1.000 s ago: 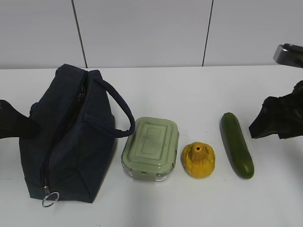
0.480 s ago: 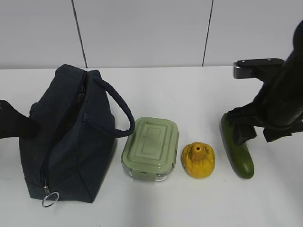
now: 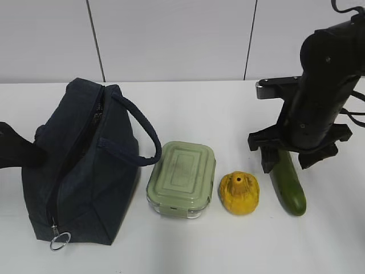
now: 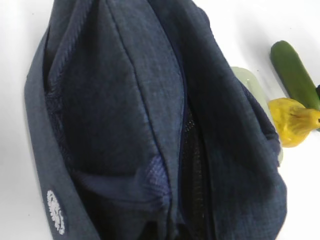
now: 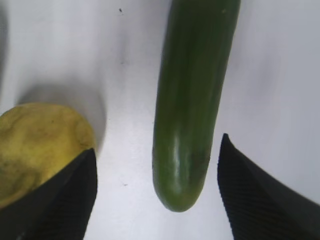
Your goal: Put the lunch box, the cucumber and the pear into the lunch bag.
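The navy lunch bag (image 3: 80,171) stands at the left, and its top slit gapes slightly in the left wrist view (image 4: 125,110). The lunch box (image 3: 182,178), the pear (image 3: 239,193) and the cucumber (image 3: 292,191) lie in a row to its right. My right gripper (image 3: 288,157) is open over the cucumber's far end. In the right wrist view the gripper (image 5: 157,150) has its fingers on either side of the cucumber (image 5: 192,100) without touching it, and the left finger is close to the pear (image 5: 35,145). My left gripper (image 3: 14,151) is a dark shape against the bag's left side, its jaws hidden.
The bag's handle strap (image 3: 142,128) arches toward the lunch box. The metal ring pull (image 3: 60,240) hangs at the bag's near end. The white table (image 3: 199,108) meets a grey panelled wall behind. The left wrist view also shows the pear (image 4: 292,120) and the cucumber (image 4: 295,75).
My right arm has swung in from the right edge and now stands over the cucumber's far end with its fingers spread. The left arm, bag and other items have not moved.
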